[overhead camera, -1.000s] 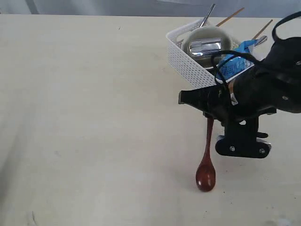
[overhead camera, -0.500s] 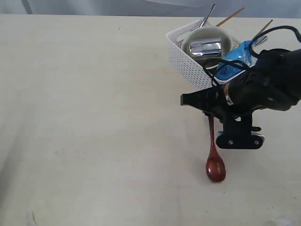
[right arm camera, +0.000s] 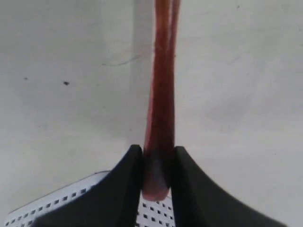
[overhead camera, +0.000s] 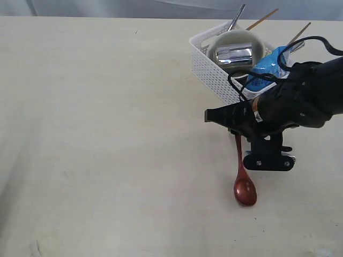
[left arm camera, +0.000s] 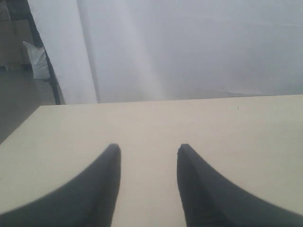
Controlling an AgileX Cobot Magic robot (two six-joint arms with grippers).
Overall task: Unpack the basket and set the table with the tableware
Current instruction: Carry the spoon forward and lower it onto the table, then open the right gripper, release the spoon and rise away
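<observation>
Right pincer [right arm camera: 157, 151] is clamped narrow on the end of the spoon [right arm camera: 161, 94], one black finger on each side of the handle. In the right wrist view the spoon's rounded end runs out of frame. In the exterior view the arm covers the gripped end, so only the lower handle and glossy red-brown bowl end [overhead camera: 245, 191] show. The spoon hangs down from the pincer toward the pale, faintly grained desk [overhead camera: 107, 134]; whether its tip touches the surface is hard to call.

Just behind the arm sits the white basket [overhead camera: 211, 69] with its perforated sides, its near right corner blocked by the arm and cable. Inside it are a cream bowl [overhead camera: 256, 45] with a shiny steel cup [overhead camera: 234, 53] in it, a blue bag [overhead camera: 265, 72], a steel handle [overhead camera: 237, 16] and two thin chopsticks [overhead camera: 262, 20] poking over the far rim.

Left pincer [left arm camera: 147, 149] stands part open, holding nothing, above bare desk.
</observation>
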